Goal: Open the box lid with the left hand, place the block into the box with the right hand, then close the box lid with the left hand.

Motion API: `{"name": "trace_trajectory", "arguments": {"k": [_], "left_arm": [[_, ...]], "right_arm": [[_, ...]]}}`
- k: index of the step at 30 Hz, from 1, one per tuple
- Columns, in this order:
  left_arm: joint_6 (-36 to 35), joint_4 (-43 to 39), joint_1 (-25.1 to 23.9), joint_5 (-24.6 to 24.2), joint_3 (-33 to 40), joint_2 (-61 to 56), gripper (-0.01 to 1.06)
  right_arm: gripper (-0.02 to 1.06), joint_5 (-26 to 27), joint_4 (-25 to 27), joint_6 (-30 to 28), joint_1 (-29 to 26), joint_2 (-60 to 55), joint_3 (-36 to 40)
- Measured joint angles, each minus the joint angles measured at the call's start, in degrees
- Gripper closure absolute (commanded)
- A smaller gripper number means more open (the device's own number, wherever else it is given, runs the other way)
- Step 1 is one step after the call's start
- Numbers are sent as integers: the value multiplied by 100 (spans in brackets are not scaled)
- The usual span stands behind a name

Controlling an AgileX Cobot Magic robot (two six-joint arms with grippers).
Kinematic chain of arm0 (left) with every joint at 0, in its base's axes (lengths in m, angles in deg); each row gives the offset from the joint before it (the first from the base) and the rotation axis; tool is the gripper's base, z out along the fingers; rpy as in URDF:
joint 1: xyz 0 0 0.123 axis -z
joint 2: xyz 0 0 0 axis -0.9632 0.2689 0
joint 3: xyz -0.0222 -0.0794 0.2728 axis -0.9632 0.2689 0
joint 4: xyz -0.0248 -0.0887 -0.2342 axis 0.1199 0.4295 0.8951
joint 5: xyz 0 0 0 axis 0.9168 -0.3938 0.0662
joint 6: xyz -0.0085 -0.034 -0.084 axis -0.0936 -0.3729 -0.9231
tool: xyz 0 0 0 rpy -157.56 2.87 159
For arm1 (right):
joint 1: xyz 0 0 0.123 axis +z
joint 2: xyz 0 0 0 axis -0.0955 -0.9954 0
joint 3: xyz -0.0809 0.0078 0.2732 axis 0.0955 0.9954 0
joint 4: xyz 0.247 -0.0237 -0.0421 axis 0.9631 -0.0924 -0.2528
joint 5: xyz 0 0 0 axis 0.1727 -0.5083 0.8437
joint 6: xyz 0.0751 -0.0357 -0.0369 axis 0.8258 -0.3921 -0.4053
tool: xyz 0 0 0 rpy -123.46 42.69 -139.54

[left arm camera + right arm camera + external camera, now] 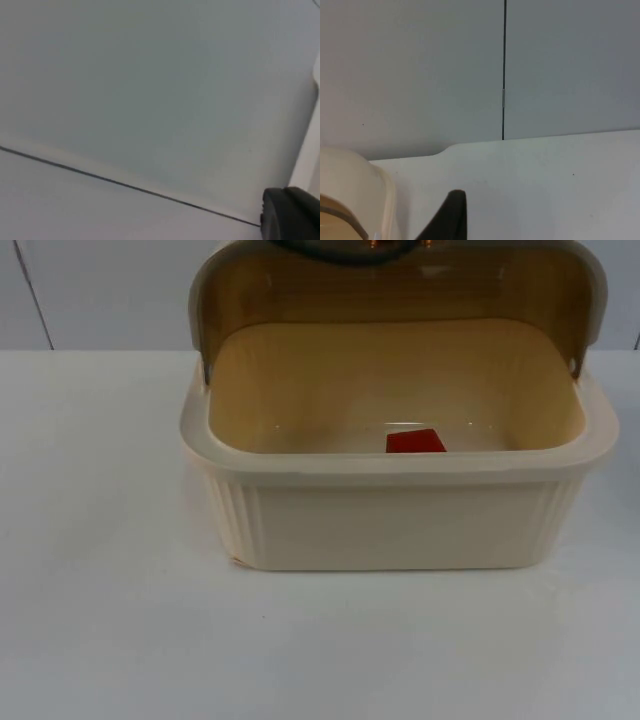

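White table (120,620) against the grey partition: the cream box (400,525) stands with its lid (400,285) up and the red block (415,441) on its floor. Closing comes next; the left gripper's (290,215) fingers' state I cannot tell.

A white bench (120,640) spreads across the near part of the scene, bare and smooth, with a faint sheen on its surface. A tiny dark speck (263,617) lies on it toward the near side, a little left of centre. At the far edge the bench meets a grey partition wall (100,290). A thin dark seam (504,70) runs straight up the wall from the bench's far edge.
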Motion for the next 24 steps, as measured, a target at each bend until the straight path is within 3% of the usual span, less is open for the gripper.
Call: {"name": "trace_trajectory", "arguments": {"k": [2,3,4,5,7,12,24], "left_arm": [[968,962,0,-148,0,53,105],[968,962,0,-148,0,53,105],[1655,1796,-28,-321,-30,84,105],[3273,3078,-100,-835,-123,119,105],[4630,4756,-284,-1333,-218,156,105],[5428,5693,-507,-1424,-258,165,105],[5547,5798,-510,-1372,-262,509,105]], "right_arm": [[0,0,0,0,11,0,0],[0,0,0,0,11,0,0],[0,0,0,0,52,0,0],[0,0,-12,0,110,0,0],[0,0,-12,0,307,0,0],[0,-37,-12,0,424,0,0],[0,-61,-12,0,449,0,0]]}}
